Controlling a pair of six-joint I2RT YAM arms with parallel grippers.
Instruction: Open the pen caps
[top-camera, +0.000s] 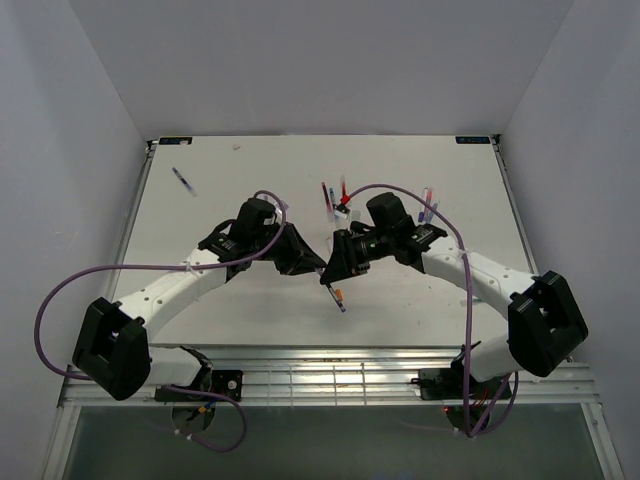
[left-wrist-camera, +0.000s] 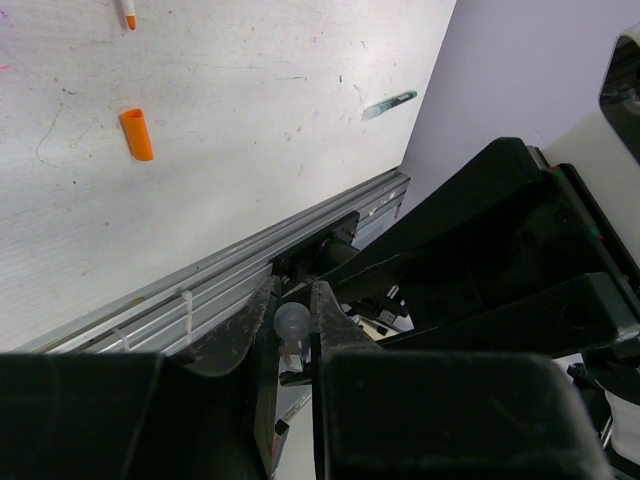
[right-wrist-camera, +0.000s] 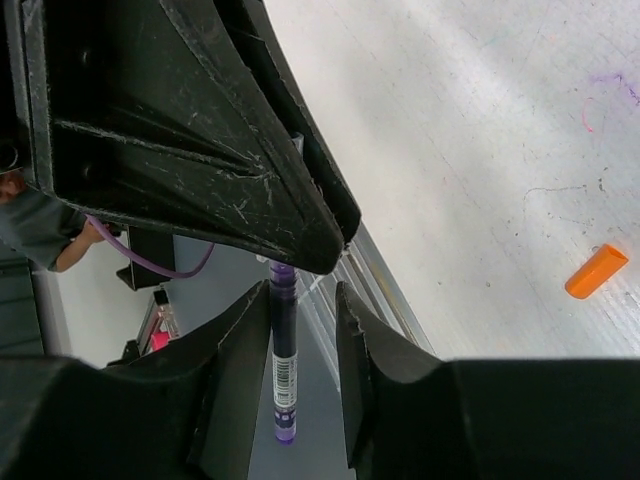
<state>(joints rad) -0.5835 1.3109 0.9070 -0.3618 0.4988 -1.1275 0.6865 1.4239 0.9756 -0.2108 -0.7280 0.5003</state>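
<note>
Left pincer (left-wrist-camera: 293, 296) clamped on one end of a purple pen (right-wrist-camera: 284, 360) above the desk (left-wrist-camera: 250, 150) centre. Right pincer (right-wrist-camera: 301, 296) slightly parted around its barrel, gap visible. Orange pen cap (left-wrist-camera: 136, 134) lies loose on the desk.

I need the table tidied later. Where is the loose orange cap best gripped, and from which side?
Grip the orange cap across the middle of its short tube, jaws closing on its long sides, coming straight down. It lies flat on the table with bare surface around it, so a top approach looks unobstructed.
</note>
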